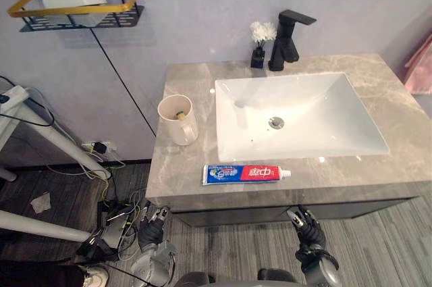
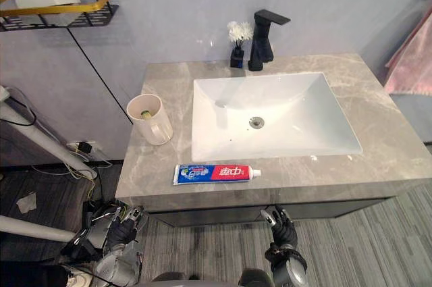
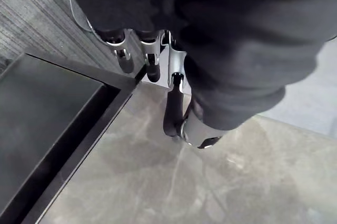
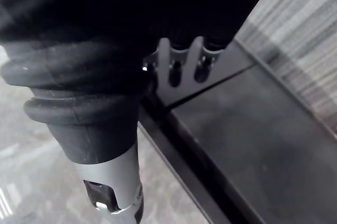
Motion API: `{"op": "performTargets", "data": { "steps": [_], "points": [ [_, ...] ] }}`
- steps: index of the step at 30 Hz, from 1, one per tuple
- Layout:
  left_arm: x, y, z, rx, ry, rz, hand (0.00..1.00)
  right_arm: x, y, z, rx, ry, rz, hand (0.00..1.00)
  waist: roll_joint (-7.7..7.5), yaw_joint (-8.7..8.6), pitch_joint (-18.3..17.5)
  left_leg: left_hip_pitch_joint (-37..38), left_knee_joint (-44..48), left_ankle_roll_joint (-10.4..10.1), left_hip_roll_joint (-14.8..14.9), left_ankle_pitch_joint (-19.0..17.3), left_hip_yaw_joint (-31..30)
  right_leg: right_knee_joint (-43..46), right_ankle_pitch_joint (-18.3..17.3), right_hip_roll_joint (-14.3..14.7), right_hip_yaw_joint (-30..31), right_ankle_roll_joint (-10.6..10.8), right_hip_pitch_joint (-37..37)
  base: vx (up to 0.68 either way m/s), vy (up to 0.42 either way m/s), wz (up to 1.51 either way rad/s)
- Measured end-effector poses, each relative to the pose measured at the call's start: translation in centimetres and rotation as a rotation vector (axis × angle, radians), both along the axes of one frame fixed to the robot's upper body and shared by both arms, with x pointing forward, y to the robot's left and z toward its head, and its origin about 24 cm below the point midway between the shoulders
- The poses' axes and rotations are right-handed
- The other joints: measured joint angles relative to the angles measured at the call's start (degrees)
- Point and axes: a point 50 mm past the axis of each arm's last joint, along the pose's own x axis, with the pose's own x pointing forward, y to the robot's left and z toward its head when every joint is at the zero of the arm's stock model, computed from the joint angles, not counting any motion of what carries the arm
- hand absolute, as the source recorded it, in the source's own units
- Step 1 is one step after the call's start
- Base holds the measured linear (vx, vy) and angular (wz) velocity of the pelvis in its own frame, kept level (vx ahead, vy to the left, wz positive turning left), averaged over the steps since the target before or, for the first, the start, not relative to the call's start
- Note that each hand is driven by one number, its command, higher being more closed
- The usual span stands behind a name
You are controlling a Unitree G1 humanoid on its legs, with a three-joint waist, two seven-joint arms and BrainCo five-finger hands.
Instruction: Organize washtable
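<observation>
A blue, red and white toothpaste tube (image 1: pixel 246 173) lies flat on the grey marble counter (image 1: pixel 378 175), along its front edge before the white basin (image 1: pixel 297 115). A beige mug (image 1: pixel 177 119) with a small item inside stands left of the basin. Both hands hang low in front of the counter and hold nothing. My left hand (image 1: pixel 154 226) is below the counter's left front corner, its fingers (image 3: pixel 150 55) relaxed. My right hand (image 1: pixel 307 227) is below the front edge under the basin, its fingers (image 4: pixel 184 66) straight.
A black faucet (image 1: pixel 287 40) and a small dark vase of white flowers (image 1: pixel 260 44) stand behind the basin. A gold-rimmed wall shelf (image 1: pixel 74 10) holds a white dish at the upper left. Cables and a power strip (image 1: pixel 111 223) lie on the floor at left.
</observation>
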Motion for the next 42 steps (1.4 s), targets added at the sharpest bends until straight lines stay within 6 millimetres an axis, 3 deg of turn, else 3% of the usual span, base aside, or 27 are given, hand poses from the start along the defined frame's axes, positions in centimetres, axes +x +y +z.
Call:
{"op": "performTargets", "data": {
  "steps": [5,10,15,19,21,22,32,37,42],
  "points": [
    [1.0,0.1,1.0,-0.002,-0.067,0.022,0.00,-0.2,-0.4,0.3,-0.007,-0.005,-0.029,0.00,-0.57,0.12,-0.1,-0.8,-1.7,-0.3,-0.6,2.9,-3.2,-6.9,3.7,-0.1,-3.3,0.0,3.0,-0.04,-0.003,0.32],
    [0.9,-0.1,0.9,-0.026,-0.069,0.058,0.00,-0.5,-0.6,0.8,-0.011,-0.027,-0.037,0.00,-0.56,0.28,0.4,-2.2,0.7,-0.3,-0.3,3.0,-3.9,-6.4,3.2,0.3,-5.7,-0.6,3.6,-0.11,-0.005,0.30],
    [0.1,0.0,0.5,-0.032,-0.050,0.059,0.00,0.2,-0.2,2.1,-0.001,-0.107,-0.033,0.00,-0.96,0.15,0.9,-1.5,-7.5,0.2,1.7,3.0,0.9,-8.0,2.4,1.6,-3.7,-0.6,2.0,-0.11,-0.017,0.05],
    [-0.3,-0.5,0.0,-0.059,-0.028,0.050,0.00,-0.7,0.6,1.6,0.032,-0.082,-0.043,0.00,-1.42,0.11,0.2,-0.9,-10.3,1.0,2.0,6.8,1.4,-9.3,4.9,1.6,-3.8,-0.6,2.2,0.06,-0.001,0.07],
    [-0.3,-1.0,-0.1,-0.067,-0.023,0.036,0.00,-1.5,0.9,1.3,0.044,-0.059,-0.055,0.00,-1.65,0.14,0.0,-0.5,-10.0,0.9,1.8,7.0,1.4,-9.2,5.0,1.3,-4.0,-0.7,2.6,0.14,-0.004,0.10],
    [-0.7,-3.3,-2.6,-0.108,0.093,-0.098,0.00,-2.4,2.5,-0.3,0.077,0.038,0.021,0.00,-1.28,0.09,-4.2,4.0,-18.1,0.7,1.8,11.3,3.7,-16.3,9.4,1.9,-2.5,-0.3,5.6,0.07,0.000,0.03],
    [-0.3,-3.1,-2.4,-0.086,0.085,-0.118,0.00,-2.9,1.9,-1.1,0.065,0.079,0.021,0.00,-1.52,0.09,-4.1,3.6,-17.3,0.7,1.9,11.3,3.6,-15.7,9.4,1.8,-2.6,-0.3,5.9,0.00,0.000,0.00],
    [2.7,-2.9,-1.3,-0.009,0.017,-0.228,0.00,-3.0,0.0,-2.6,0.049,0.149,-0.040,0.00,-1.50,0.03,-3.8,2.7,-16.4,0.7,2.0,11.3,3.6,-16.1,10.1,1.9,-2.5,-0.3,5.0,0.00,0.001,-0.04],
    [2.5,-2.3,-1.6,0.050,0.045,-0.292,0.00,-3.2,-5.4,-1.6,-0.037,0.117,-0.236,0.00,-1.78,-0.07,-3.6,3.0,-16.4,0.7,2.0,11.3,5.2,-18.1,11.8,1.9,-1.2,-0.1,5.1,-0.02,0.016,-0.17]
  ]
}}
